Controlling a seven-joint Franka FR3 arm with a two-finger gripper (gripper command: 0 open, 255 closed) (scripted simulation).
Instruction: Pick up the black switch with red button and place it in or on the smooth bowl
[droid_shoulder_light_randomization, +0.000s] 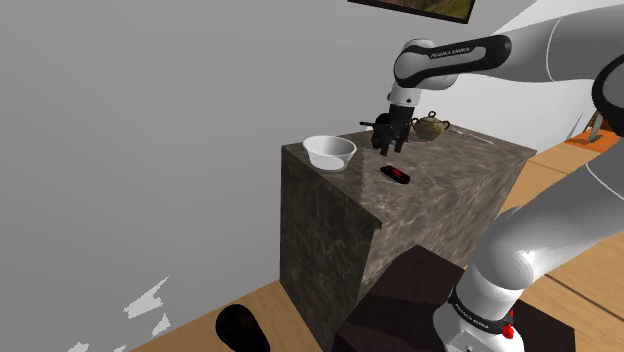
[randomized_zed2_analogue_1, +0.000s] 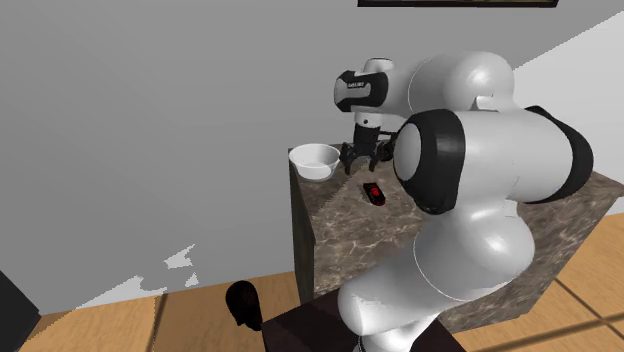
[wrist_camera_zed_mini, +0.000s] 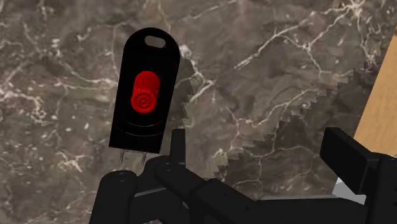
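Observation:
The black switch with its red button (droid_shoulder_light_randomization: 395, 176) lies flat on the dark marble counter (droid_shoulder_light_randomization: 450, 185), near the middle. My black gripper (droid_shoulder_light_randomization: 391, 146) hangs open a little above the counter, just behind the switch, with nothing between its fingers. In the wrist view the switch (wrist_camera_zed_mini: 145, 92) lies ahead of the gripper (wrist_camera_zed_mini: 235, 172), off toward one finger (wrist_camera_zed_mini: 118, 188) rather than centred between the two. A smooth white bowl (droid_shoulder_light_randomization: 330, 152) stands empty at the counter's corner, toward the shoulder view's left of the gripper. In the second exterior view the gripper (randomized_zed2_analogue_1: 362, 158) hovers between the bowl (randomized_zed2_analogue_1: 314, 161) and the switch (randomized_zed2_analogue_1: 375, 193).
An olive two-handled pot (droid_shoulder_light_randomization: 431, 126) stands at the back of the counter behind the gripper. The counter edge drops off just past the bowl. A dark rounded object (droid_shoulder_light_randomization: 240, 328) lies on the wood floor below. My stand (droid_shoulder_light_randomization: 400, 300) sits against the counter's front.

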